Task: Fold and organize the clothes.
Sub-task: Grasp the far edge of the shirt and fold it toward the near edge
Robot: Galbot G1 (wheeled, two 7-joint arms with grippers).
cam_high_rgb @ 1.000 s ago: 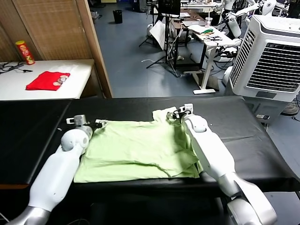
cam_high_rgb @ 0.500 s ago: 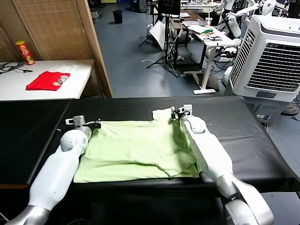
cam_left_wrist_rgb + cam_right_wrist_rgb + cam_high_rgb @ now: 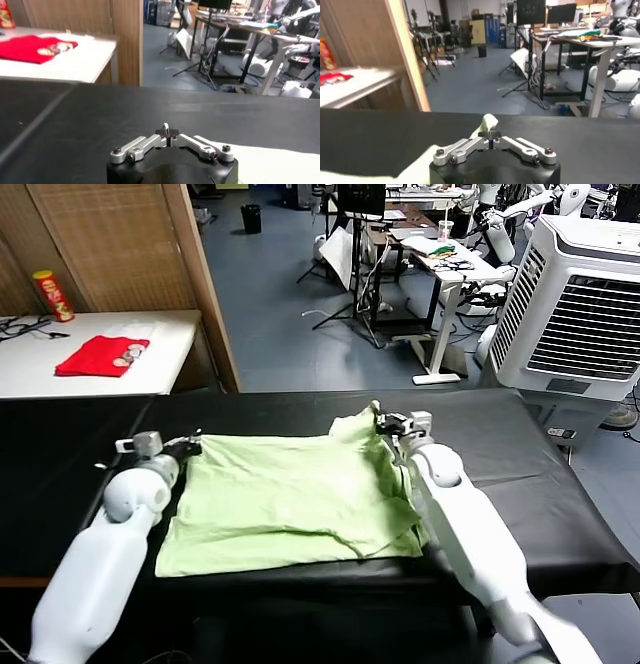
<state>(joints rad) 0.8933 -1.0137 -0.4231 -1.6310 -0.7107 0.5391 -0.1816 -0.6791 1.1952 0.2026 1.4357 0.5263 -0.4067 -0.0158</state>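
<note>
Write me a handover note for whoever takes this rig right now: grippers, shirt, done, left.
Left gripper: shut on the far left corner of the light-green shirt, at the table's left side.
Right gripper: shut on the shirt's far right corner near the collar; the fabric there is lifted into a small peak off the black table.
Shirt: spread mostly flat in the middle of the table, near edge lying loose, a crease along the lower right.
Done: both far corners pinched.
Left: no fold made yet. Likely next, carry both corners toward the near edge to fold, then tidy.
Red cloth on the white side table is not part of the job.
</note>
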